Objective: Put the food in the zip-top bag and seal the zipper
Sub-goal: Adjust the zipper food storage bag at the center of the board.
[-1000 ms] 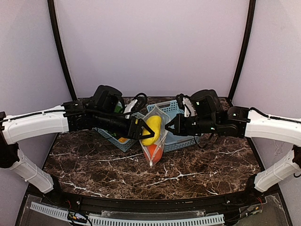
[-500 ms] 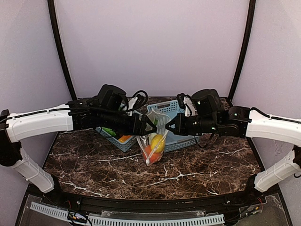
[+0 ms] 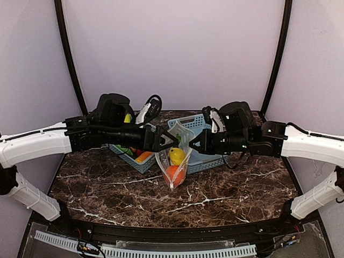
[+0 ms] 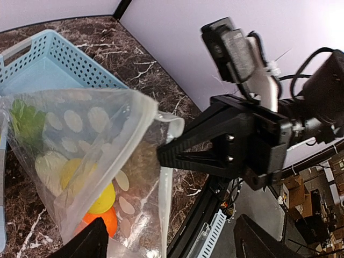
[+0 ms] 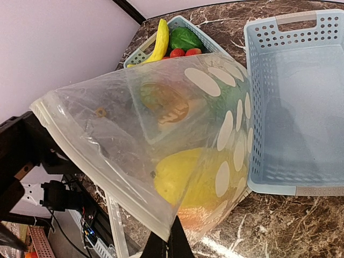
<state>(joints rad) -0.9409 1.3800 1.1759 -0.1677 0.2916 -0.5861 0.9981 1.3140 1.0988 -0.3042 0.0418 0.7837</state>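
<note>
We see the bag (image 3: 174,161) hanging at the middle of the worktop (image 3: 226,196), between the two arms and in front of two blue baskets. Its lower tip reaches down to the marble, though we cannot tell whether it rests there. Inside we make out a yellow piece (image 3: 177,156) above an orange (image 3: 173,173), and the left wrist view adds a green piece (image 4: 24,121) high up against the dotted plastic. The zipper (image 5: 102,172) runs as a pale strip along the mouth edge, and the mouth is unsealed, its rim gaping beside the right jaws.

The right jaws are closed tight on the bag's upper edge on the right arm's (image 3: 301,142) side. In the right wrist view we see the fingers (image 5: 169,244) pinching the plastic at the bottom of the picture.

The left jaws stand wide open just beside the mouth's other side, at the end of the left arm (image 3: 48,142). We see nothing held between them, and in the left wrist view the two fingers (image 4: 80,244) sit far apart with the bag near one of them.

Behind the bag, the right basket (image 3: 201,153) sits partly under the right arm. The left basket (image 3: 131,156) holds a banana (image 5: 158,40), a green leafy piece (image 5: 185,38) and red pieces (image 5: 183,52).
</note>
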